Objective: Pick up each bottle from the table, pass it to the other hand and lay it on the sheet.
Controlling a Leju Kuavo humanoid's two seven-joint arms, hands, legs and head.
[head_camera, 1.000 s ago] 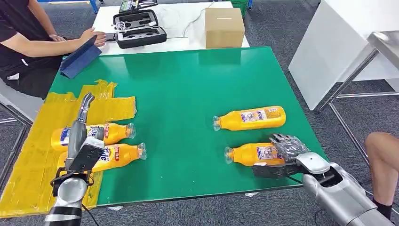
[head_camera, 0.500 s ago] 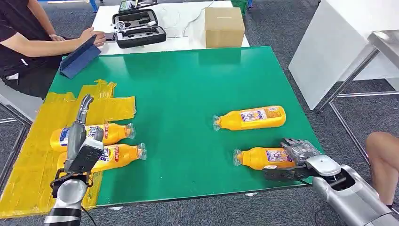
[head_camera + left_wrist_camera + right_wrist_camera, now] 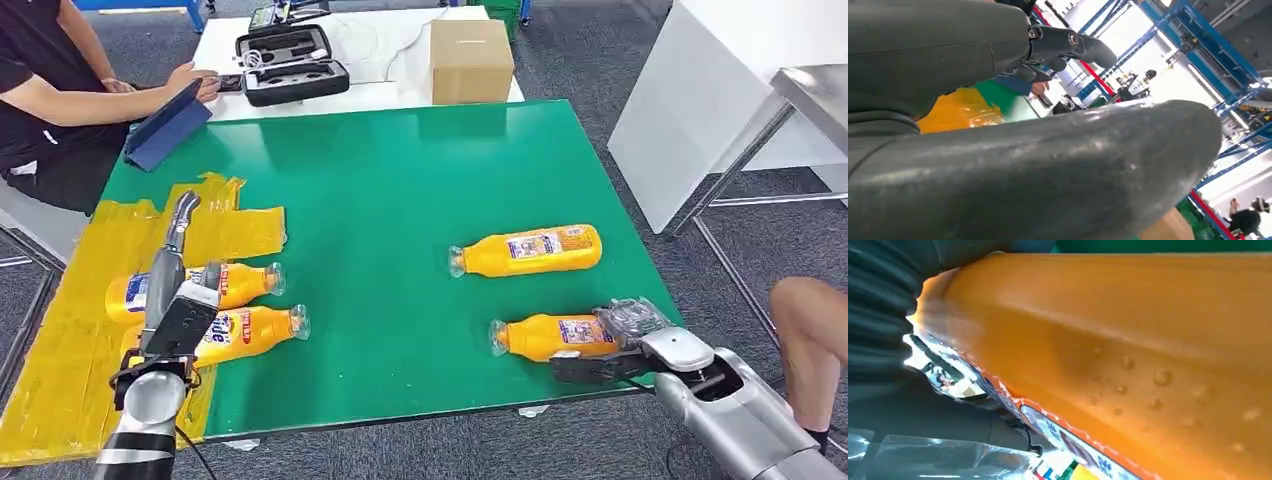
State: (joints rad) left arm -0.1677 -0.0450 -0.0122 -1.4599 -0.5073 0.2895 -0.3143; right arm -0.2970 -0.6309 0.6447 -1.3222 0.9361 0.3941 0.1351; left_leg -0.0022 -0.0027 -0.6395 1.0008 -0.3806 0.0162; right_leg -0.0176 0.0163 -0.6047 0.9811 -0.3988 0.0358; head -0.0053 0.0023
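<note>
**Inspector A:** Head view first. What is recorded on the desk?

**Inspector B:** Four orange bottles are noted, all lying on their sides. Two are laid on the yellow sheet at the left: the far bottle on the sheet and the near bottle on the sheet, caps pointing right. Two are found on the bare green surface at the right: the far bottle, untouched, and the near bottle, close to the front edge.

**Inspector A:** And the hands?

**Inspector B:** The right hand is wrapped round the base end of the near bottle, thumb below and fingers over the top. The left hand is raised above the sheet, fingers extended and apart, nothing held. A seated person with a tablet is noted at the far left corner; a cardboard box and an open black case are seen on the white table behind.

**Inspector A:** Left wrist view?

**Inspector B:** The left hand's fingers are observed spread, with nothing between them.

**Inspector A:** Right wrist view?

**Inspector B:** The near bottle's orange body is pressed close against the right hand; its label edge is visible.
</note>
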